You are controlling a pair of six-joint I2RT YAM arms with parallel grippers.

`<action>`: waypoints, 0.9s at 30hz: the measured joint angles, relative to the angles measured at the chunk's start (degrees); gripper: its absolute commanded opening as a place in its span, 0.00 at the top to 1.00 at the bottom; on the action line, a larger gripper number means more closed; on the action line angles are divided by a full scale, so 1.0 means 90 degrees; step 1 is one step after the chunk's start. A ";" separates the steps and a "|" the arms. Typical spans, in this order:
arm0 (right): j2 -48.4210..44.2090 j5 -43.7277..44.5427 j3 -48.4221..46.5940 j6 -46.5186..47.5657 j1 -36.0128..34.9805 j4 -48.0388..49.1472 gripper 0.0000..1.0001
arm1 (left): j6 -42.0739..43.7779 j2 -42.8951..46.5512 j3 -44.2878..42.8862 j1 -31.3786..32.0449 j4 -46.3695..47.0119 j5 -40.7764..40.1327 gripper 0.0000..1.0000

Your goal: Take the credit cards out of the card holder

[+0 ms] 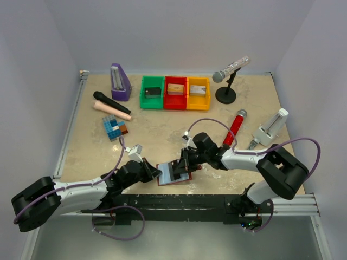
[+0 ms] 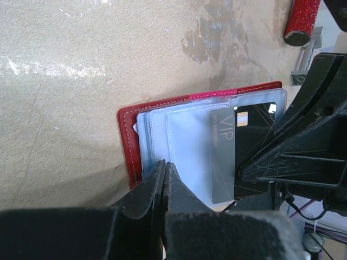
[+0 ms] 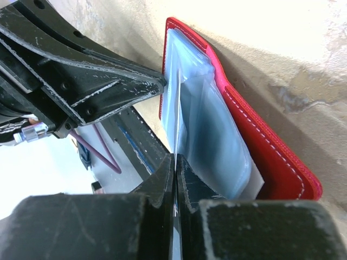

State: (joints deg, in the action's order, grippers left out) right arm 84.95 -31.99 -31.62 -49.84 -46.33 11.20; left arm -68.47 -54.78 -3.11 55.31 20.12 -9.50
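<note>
Right pincer [image 3: 174,158] is clamped on a thin credit card [image 3: 178,111] at lower centre; the open card holder [image 2: 129,146] is pinched by the left pincer [image 2: 165,165].

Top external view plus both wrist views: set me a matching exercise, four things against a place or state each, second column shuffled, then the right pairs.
Things:
1. card holder
2. left gripper
3. right gripper
4. red microphone

Places or states:
A. shut on a card seen edge-on
B. lying on the table, touched by neither gripper
C. lying open between the two grippers
D. shut on the edge of the holder's clear pockets

Pairs: 1-C, 2-D, 3-A, 4-B
</note>
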 measured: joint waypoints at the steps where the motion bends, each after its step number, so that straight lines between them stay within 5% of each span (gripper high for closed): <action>1: -0.0010 0.0002 0.0000 0.0002 0.0017 -0.0022 1.00 | 0.0000 0.0007 0.0000 0.0000 -0.0010 -0.0007 1.00; 24: -0.1511 0.0950 -0.0406 0.1071 0.0068 -0.2467 1.00 | 0.0019 0.0571 0.0010 0.0000 -0.0636 -0.0177 1.00; 27: -0.1931 0.1107 -0.0653 0.1311 0.0066 -0.2975 1.00 | 0.0185 0.1197 0.0017 0.0000 -0.0984 -0.0185 0.72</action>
State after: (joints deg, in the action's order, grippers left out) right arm 67.57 -22.02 -37.50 -38.04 -45.74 -15.57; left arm -66.81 -44.01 -2.96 55.31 11.27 -11.16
